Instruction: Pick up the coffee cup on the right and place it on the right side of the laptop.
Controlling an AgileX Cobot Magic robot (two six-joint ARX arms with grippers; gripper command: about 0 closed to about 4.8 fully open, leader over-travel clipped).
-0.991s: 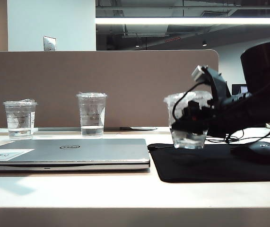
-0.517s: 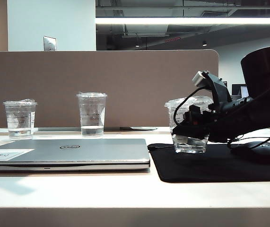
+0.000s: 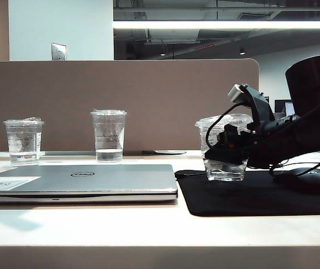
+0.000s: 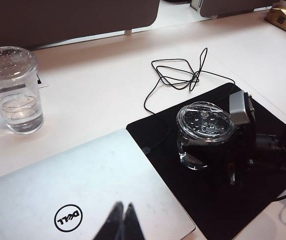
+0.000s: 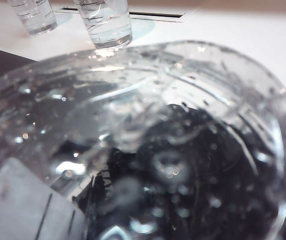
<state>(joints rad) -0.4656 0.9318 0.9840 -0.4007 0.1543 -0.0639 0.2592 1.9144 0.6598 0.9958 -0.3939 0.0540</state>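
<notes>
Outside: my right gripper (image 3: 222,152) pinches the coffee cup (image 3: 222,147) on the black mat (image 3: 260,193), right of the laptop (image 3: 87,180) | Left wrist: my left gripper (image 4: 121,222), fingers pressed together, over laptop lid | Right wrist: cup fills view.
</notes>
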